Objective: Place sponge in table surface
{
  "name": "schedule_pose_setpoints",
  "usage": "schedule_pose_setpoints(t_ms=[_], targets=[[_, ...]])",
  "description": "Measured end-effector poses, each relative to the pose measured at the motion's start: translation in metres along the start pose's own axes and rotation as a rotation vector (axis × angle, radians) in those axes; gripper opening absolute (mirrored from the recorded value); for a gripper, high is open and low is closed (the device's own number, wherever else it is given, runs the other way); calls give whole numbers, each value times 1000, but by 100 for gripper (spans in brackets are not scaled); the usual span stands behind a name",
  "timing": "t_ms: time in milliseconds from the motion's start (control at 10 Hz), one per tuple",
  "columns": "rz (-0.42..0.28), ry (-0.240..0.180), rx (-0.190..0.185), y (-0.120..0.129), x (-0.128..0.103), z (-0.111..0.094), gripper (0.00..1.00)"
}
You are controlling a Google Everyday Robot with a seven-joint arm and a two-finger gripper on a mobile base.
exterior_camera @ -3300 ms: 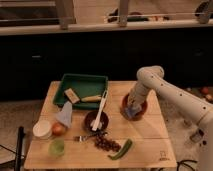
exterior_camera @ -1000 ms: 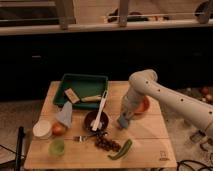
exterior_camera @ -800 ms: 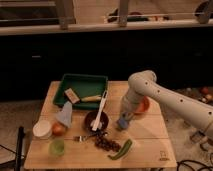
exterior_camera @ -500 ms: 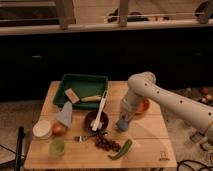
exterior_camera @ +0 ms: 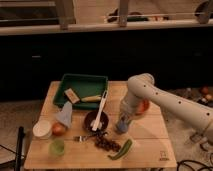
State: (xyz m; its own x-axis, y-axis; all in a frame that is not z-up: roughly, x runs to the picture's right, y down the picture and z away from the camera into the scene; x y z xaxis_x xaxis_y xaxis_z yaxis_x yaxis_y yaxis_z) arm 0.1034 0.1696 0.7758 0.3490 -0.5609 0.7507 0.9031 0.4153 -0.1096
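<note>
Reaching down mid-table, the tool (exterior_camera: 122, 127) meets the sponge (exterior_camera: 120, 130); its grip is unclear, bare table surface (exterior_camera: 150, 137) rightward.

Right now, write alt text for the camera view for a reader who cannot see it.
A white robot arm reaches down over the table surface, its hand low at the blue-grey sponge beside a dark bowl. Behind sit a green tray and an orange-brown bowl; nearer the front edge are a green pepper, fork and green cup.

The light wooden slatted table surface (exterior_camera: 145, 142) carries a green rectangular tray (exterior_camera: 82, 90), a dark bowl (exterior_camera: 95, 121), a white cup (exterior_camera: 42, 129), a green pepper (exterior_camera: 121, 149), and, under the gripper (exterior_camera: 121, 129), seemingly the blue-grey sponge (exterior_camera: 120, 130).
</note>
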Motion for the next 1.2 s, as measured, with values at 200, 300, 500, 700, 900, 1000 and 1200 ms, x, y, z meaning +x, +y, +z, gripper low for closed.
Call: schedule_pose_setpoints(t_ms=[200,300,500,700,900,1000,1200], targets=[[-4,-2,-5,-1,1,0,69],[-5,-1,-5,-1,2,0,76],[-6,4,-7,0,4,-2,80],[-8,4,-18,1,6,-5,80],[-19,5,-30,-4,7,-6,80],[-24,9,-36,-6,8,-8,80],[-29,18,-42,-8,8,-11,80]])
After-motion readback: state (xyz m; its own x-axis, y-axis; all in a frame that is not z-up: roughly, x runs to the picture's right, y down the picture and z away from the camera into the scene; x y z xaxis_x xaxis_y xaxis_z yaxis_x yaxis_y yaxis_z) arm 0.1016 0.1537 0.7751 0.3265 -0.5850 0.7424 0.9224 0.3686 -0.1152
